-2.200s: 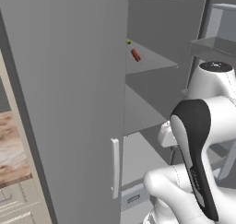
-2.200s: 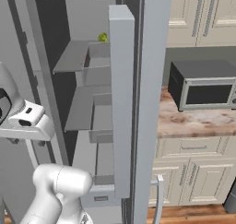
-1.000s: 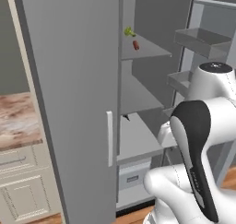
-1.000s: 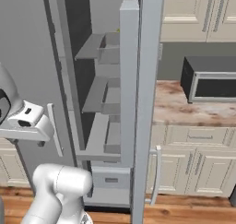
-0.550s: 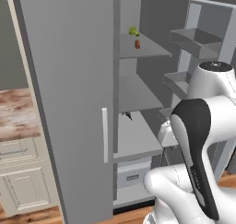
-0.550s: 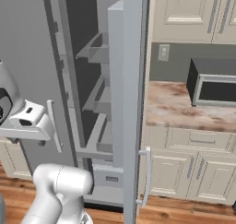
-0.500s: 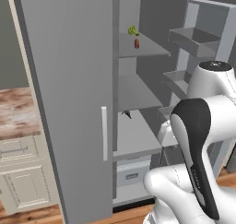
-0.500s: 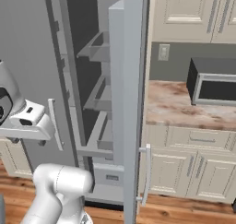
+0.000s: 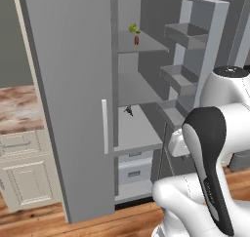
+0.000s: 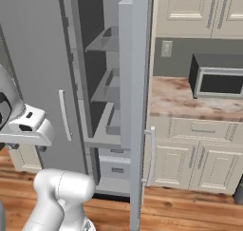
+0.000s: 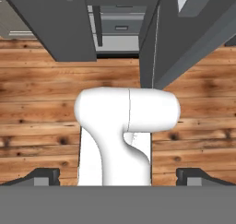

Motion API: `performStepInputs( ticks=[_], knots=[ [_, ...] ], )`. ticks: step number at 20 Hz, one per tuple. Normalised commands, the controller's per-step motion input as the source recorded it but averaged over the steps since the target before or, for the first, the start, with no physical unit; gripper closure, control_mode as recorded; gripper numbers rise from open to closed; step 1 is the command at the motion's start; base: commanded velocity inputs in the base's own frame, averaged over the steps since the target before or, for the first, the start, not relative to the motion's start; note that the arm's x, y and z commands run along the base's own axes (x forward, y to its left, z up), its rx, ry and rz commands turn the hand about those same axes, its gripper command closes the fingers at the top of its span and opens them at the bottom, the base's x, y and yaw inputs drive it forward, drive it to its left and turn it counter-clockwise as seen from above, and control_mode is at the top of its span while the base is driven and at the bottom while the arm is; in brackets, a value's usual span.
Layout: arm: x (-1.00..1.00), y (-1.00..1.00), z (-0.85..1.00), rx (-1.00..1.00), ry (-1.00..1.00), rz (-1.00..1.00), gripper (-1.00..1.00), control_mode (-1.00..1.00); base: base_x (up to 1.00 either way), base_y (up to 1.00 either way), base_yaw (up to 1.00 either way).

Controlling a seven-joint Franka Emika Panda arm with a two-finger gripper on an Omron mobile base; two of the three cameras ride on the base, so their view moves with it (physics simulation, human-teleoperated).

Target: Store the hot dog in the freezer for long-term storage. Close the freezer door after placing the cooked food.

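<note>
The hot dog (image 9: 136, 40) lies on an upper shelf of the open freezer (image 9: 134, 89), just below a small green leafy item (image 9: 133, 29). The freezer door (image 9: 195, 60) stands wide open to the right, its grey inner bins facing the shelves. From the right it shows edge-on as a tall grey slab (image 10: 137, 106) with a white handle (image 10: 152, 154). My gripper (image 11: 119, 177) is open, its dark fingertips (image 11: 44, 176) far apart with nothing between them. It hangs low in front of the fridge, well below the hot dog, and points down at the wood floor.
The plain grey door (image 9: 73, 85) with a white handle (image 9: 104, 126) is shut on the left. Pale drawers (image 9: 134, 167) sit at the freezer's bottom. A stone counter (image 10: 190, 99) with a microwave (image 10: 218, 75) and cream cabinets (image 10: 190, 163) stands right of the fridge. Open wood floor (image 11: 46, 94) lies ahead.
The whole picture has shifted, so the base has moved: the fridge now shows from farther back and more head-on. The freezer door stays open and my gripper stays open.
</note>
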Motion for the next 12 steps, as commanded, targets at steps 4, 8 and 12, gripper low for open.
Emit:
performStepInputs(
  ticks=[4,8,12],
  knots=[
    [0.00,0.00,0.00,0.00,0.00,0.00,-1.00,1.00,-0.02,-0.11,-0.13],
    [0.00,0.00,0.00,0.00,0.00,0.00,-1.00,1.00,0.00,-0.21,-0.08],
    [0.00,0.00,0.00,0.00,0.00,0.00,-1.00,1.00,-0.06,-0.12,-0.03]
  ],
)
